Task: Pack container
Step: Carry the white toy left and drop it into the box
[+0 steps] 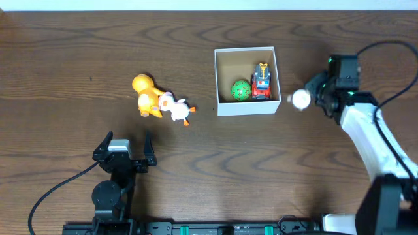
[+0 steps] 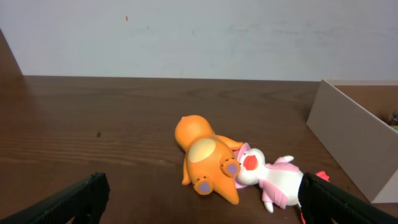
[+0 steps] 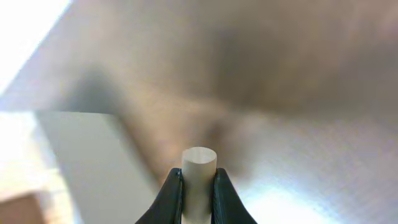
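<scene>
Brown wood-grain table (image 1: pixel 59 59) carries everything in view. Right of its centre sits the container (image 1: pixel 248 108), a small square box with white outer walls and a plain brown inside, open at the top. Two toys lie in it: a green ball (image 1: pixel 240 90) and, just beside it on the right, a red toy truck (image 1: pixel 261 83) with a yellow part on top.

Just outside the container's right wall, the right gripper (image 1: pixel 308 98) is clenched on a cream cylinder (image 1: pixel 300 99). The right wrist view shows both black fingers (image 3: pixel 171 193) pressed against the sides of this piece. Its flat round end pokes out past their tips, and the box's white wall shows to the left of them. The cylinder is held clear of the table.

Left of the container, and apart from it, an orange toy animal (image 1: pixel 147 96) lies on the table. It touches a white and pink toy (image 1: pixel 176 109) on its right. In the left wrist view the orange one lies on its back with purple paw pads turned toward the camera.

Nearer the front edge, below these two toys in the overhead view, is the left gripper (image 1: pixel 126 140). Its fingers are spread wide and grasp nothing. The left wrist view shows one finger at each lower corner, with both toys on the table between and beyond them
</scene>
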`<state>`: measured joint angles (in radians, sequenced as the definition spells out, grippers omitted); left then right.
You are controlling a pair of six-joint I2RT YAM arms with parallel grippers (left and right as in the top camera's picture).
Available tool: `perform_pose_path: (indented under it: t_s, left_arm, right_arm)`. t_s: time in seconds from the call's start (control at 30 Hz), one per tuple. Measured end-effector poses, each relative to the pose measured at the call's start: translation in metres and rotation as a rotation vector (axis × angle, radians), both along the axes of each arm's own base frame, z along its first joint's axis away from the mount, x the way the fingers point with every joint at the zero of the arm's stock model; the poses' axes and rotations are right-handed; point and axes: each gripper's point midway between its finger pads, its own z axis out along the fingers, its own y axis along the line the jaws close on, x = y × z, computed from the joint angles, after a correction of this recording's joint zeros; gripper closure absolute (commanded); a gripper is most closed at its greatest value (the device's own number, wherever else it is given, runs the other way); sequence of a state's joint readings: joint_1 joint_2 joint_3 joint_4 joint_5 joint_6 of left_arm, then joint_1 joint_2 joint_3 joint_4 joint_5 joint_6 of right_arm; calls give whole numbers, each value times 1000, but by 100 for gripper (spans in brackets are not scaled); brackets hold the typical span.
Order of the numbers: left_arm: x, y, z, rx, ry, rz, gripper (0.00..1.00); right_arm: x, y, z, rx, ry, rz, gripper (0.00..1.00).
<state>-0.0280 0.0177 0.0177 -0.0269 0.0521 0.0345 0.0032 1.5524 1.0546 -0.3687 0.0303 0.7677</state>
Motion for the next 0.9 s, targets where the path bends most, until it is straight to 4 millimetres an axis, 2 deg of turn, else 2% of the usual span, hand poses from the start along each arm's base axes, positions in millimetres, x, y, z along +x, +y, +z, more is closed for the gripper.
perform_pose_path:
  t_s: [0.13,0.2,0.27,0.43,0.53,0.67,0.77,0.9]
  left_arm:
    - [0,0,0,0,0,0,2]
    - [0,0,0,0,0,0,2]
    - [0,0,0,0,0,0,2]
    - [0,0,0,0,0,0,2]
    - [0,0,0,0,0,0,2]
    - [0,0,0,0,0,0,2]
    - [0,0,0,0,0,0,2]
    - [0,0,0,0,0,0,2]
  right_arm:
    - [24,38,71,-26,-244,178,98]
    - [30,60,93,-44,-333,264,99]
    - [31,87,106,-67,-393,359,99]
    - [25,157,120,-140,-497,584,99]
    - [25,185,124,-191,-553,660,99]
    - [30,217,109,-291,-585,734,98]
    - [37,225,90,-337,-566,748,99]
    - [46,224,59,-383,-510,747,99]
